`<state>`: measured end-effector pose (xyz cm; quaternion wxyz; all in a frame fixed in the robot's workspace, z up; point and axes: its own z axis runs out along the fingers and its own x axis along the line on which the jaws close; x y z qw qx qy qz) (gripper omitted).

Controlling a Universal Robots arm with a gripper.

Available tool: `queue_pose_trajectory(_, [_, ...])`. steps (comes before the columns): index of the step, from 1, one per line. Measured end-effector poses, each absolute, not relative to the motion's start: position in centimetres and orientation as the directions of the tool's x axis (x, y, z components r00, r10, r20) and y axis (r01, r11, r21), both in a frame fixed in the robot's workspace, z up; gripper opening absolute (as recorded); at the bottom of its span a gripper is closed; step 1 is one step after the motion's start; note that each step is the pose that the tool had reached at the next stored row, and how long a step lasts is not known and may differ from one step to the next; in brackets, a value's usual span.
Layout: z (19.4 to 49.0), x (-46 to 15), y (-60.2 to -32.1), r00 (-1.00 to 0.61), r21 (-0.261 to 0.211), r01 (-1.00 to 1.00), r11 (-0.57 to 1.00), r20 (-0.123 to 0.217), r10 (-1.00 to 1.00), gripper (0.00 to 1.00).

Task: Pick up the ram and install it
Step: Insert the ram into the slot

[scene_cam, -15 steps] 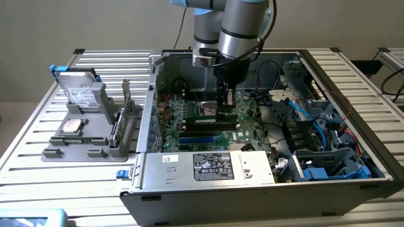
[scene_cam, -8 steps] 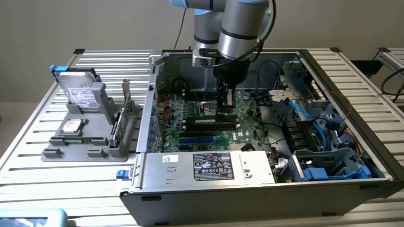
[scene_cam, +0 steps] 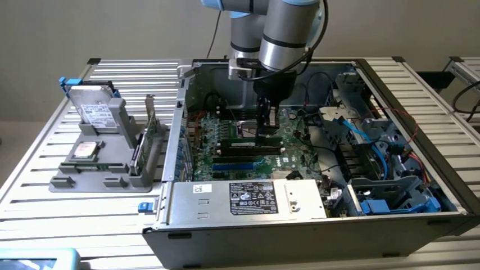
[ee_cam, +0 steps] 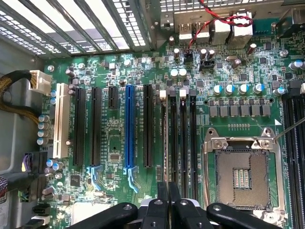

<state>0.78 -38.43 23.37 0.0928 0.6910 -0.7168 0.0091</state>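
I've got the pincer [scene_cam: 264, 135] [ee_cam: 167, 191] down inside the open computer case [scene_cam: 225, 236], narrow, its fingertips [ee_cam: 162, 195] pinched on the top edge of the ram [scene_cam: 240, 144]. The ram stands on edge directly under the pincer, in line with the black memory slots [ee_cam: 184, 138] on the motherboard [ee_cam: 114, 138]. The empty processor socket [ee_cam: 243, 176] lies just beside the pincer. The grey holder [scene_cam: 98, 180] with the hard drive [scene_cam: 94, 107] sits well apart from it on the worktop [scene_cam: 30, 185].
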Motion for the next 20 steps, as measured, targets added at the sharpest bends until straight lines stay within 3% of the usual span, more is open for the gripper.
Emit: queue_pose_trajectory(20, [23.3, 0.78, -38.49, -0.019, 0.115, -0.993, 0.037, 0.153, -0.988, 0.12])
